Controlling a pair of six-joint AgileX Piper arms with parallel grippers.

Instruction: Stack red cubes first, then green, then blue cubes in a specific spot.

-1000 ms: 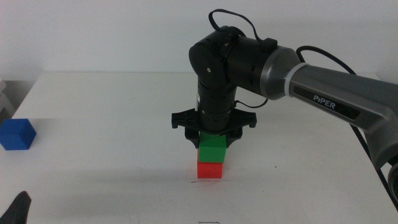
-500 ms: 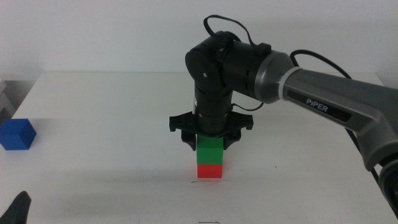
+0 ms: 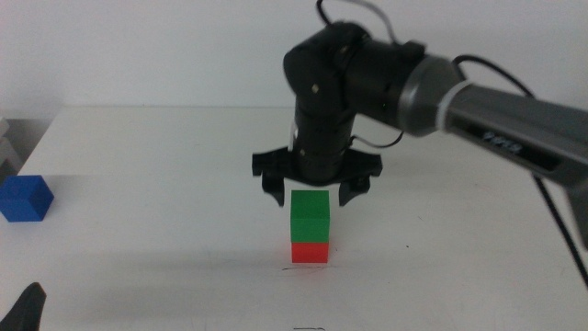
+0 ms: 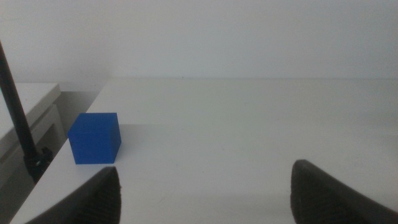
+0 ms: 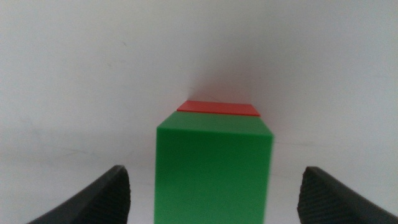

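The green cube [image 3: 310,217] sits squarely on the red cube [image 3: 310,252] near the table's front middle. My right gripper [image 3: 310,194] hangs open just above the stack, its jaws spread wide to either side of the green cube's top without touching it. In the right wrist view the green cube [image 5: 213,167] fills the gap between the jaws, with a strip of the red cube [image 5: 217,109] showing past it. The blue cube [image 3: 25,199] rests alone at the table's left edge, also in the left wrist view [image 4: 94,138]. My left gripper [image 4: 205,196] waits open near the front left corner.
A thin pencil mark [image 3: 308,268] lies on the white table [image 3: 165,156] just in front of the stack. A dark cable [image 4: 18,121] runs down past the table's left edge near a white shelf.
My right gripper has let go of the green cube, opened its jaws and risen a little above the stack. The green cube stays on the red one.
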